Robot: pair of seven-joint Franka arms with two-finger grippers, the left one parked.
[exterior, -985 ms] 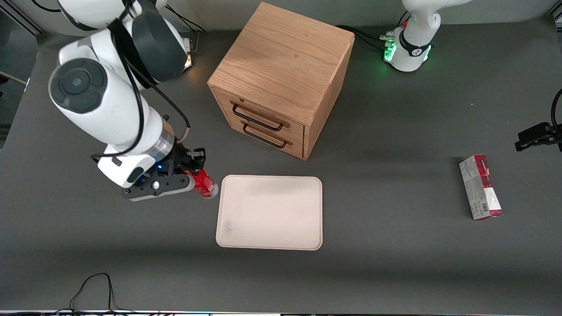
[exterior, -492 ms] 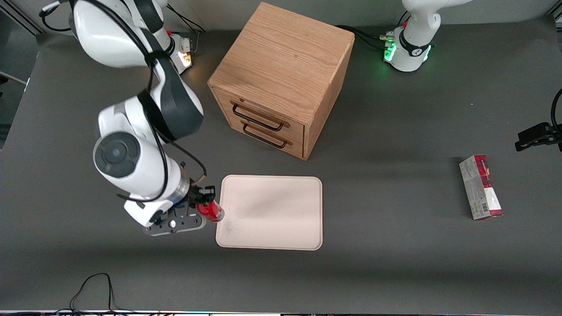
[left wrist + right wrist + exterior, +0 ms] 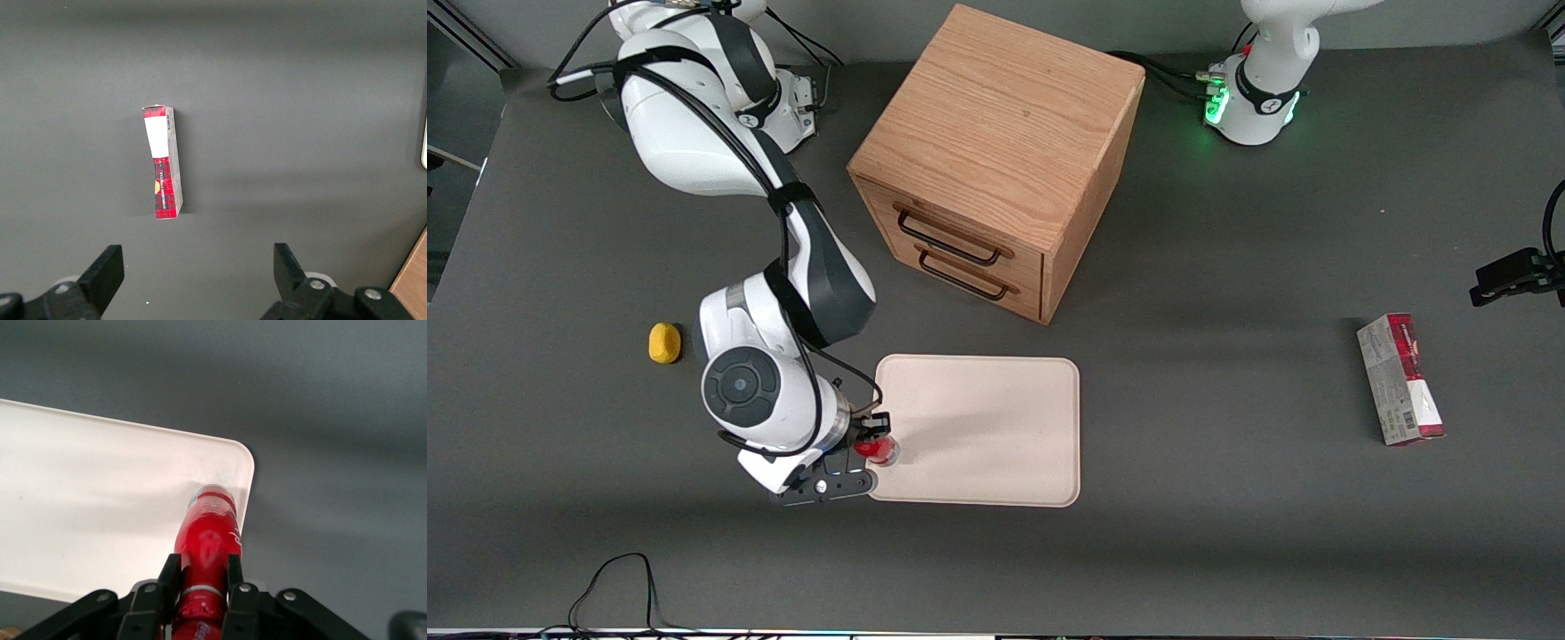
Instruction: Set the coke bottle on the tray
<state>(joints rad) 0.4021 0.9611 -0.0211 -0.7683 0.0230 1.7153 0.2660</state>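
Observation:
My right gripper point(image 3: 871, 442) is shut on the small red coke bottle point(image 3: 877, 450) and holds it upright over the cream tray point(image 3: 987, 427), just inside the tray's corner nearest the front camera at the working arm's end. In the right wrist view the black fingers point(image 3: 169, 577) clamp the bottle's neck, and the red bottle point(image 3: 208, 533) points down with its clear base over the tray point(image 3: 100, 513) near the rounded corner. I cannot tell whether the base touches the tray.
A wooden two-drawer cabinet point(image 3: 996, 160) stands farther from the front camera than the tray. A small yellow object point(image 3: 664, 343) lies toward the working arm's end. A red-and-grey carton point(image 3: 1400, 380) lies toward the parked arm's end, also in the left wrist view point(image 3: 163, 162).
My gripper has carried the bottle nearer to the front camera and over the tray's corner, and the bottle has come down, still upright. The arm's move uncovered the yellow object.

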